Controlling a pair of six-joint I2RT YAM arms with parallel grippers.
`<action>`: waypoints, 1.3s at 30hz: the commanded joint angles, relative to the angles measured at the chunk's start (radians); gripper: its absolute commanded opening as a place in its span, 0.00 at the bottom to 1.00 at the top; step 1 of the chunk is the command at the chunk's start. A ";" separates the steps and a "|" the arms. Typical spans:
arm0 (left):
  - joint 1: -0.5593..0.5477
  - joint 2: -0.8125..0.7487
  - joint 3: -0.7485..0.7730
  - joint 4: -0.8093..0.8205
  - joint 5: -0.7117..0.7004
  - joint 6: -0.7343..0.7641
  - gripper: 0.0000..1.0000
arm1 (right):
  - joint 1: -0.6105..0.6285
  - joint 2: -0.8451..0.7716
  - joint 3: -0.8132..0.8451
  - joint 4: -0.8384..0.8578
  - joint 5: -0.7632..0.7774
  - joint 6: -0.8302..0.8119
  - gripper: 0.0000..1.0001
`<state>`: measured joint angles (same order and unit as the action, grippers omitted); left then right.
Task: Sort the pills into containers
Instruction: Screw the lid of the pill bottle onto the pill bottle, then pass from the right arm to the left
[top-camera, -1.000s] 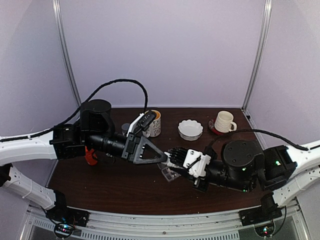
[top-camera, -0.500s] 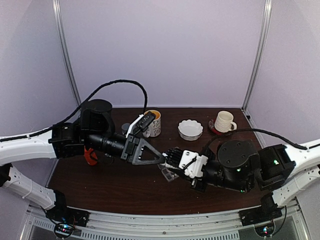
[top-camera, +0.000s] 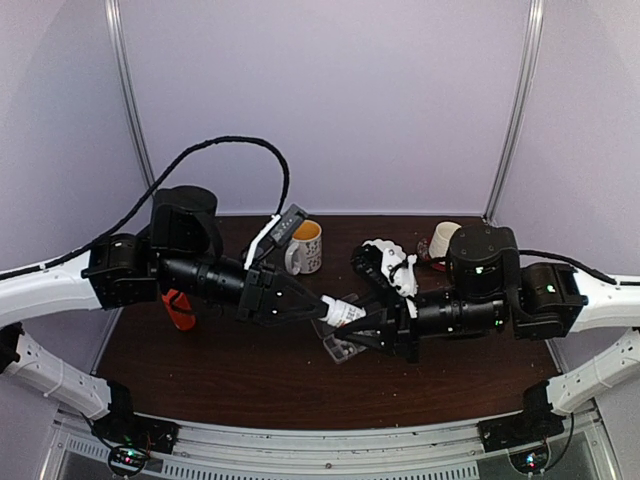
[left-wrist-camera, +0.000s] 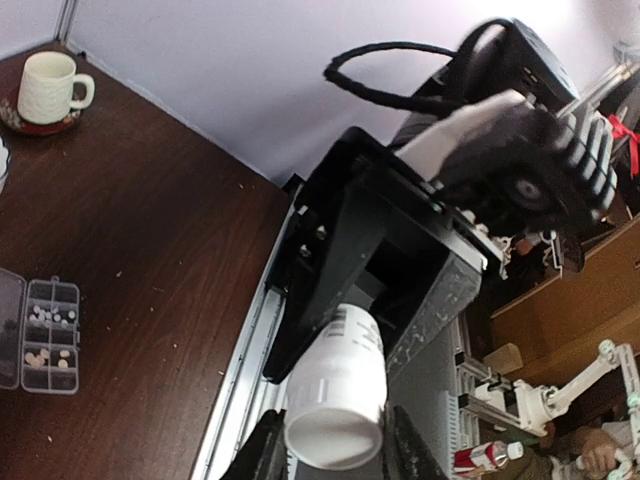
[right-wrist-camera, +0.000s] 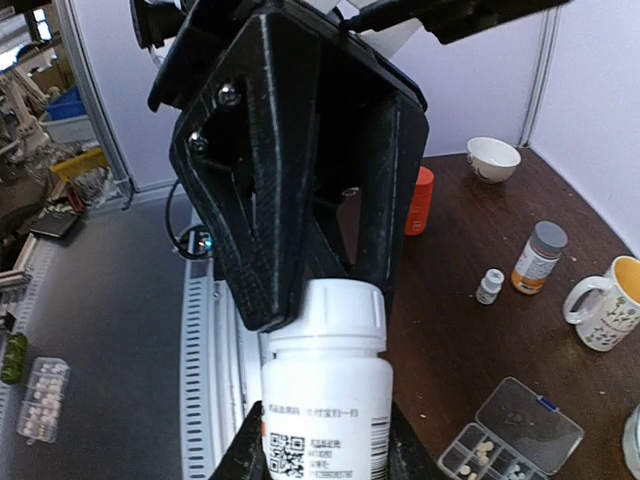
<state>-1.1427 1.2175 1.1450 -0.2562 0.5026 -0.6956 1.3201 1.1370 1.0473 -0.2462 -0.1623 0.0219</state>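
Observation:
A white pill bottle (top-camera: 343, 311) hangs level above the table between my two grippers. My right gripper (right-wrist-camera: 325, 452) is shut on its labelled body (right-wrist-camera: 327, 410). My left gripper (left-wrist-camera: 335, 456) is shut on its ribbed white cap (right-wrist-camera: 335, 310), seen end-on in the left wrist view as a cap (left-wrist-camera: 333, 425). Both grippers meet mid-table, left gripper (top-camera: 330, 306) and right gripper (top-camera: 368, 326). The clear pill box (top-camera: 340, 349) lies under them, lid open. Its compartments (left-wrist-camera: 48, 335) hold pale pills (left-wrist-camera: 45, 318). The right wrist view also shows the box (right-wrist-camera: 512, 432) and pills (right-wrist-camera: 480, 452).
An orange bottle (top-camera: 178, 309) stands at the left. A mug (top-camera: 306, 245) stands at the back middle. A white cup on a red coaster (top-camera: 441, 240) stands at the back right. Near the mug (right-wrist-camera: 605, 302) are an amber bottle (right-wrist-camera: 538, 256), a small white bottle (right-wrist-camera: 488, 286) and a bowl (right-wrist-camera: 493, 158).
The right wrist has turned, holding the white bottle towards the left gripper. The left jaws have narrowed onto the bottle's cap.

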 joint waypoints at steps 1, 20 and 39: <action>-0.042 -0.039 -0.001 0.019 -0.044 0.292 0.00 | -0.027 -0.055 -0.008 0.184 -0.316 0.236 0.00; -0.043 -0.035 -0.013 0.109 -0.044 0.211 0.64 | -0.027 -0.046 0.024 0.060 -0.218 0.173 0.00; -0.043 -0.036 -0.013 0.069 -0.056 0.239 0.07 | -0.028 -0.004 0.057 0.020 -0.119 0.141 0.27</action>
<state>-1.1881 1.1931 1.1370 -0.2016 0.4843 -0.4721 1.2926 1.1339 1.0748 -0.2314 -0.3264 0.1707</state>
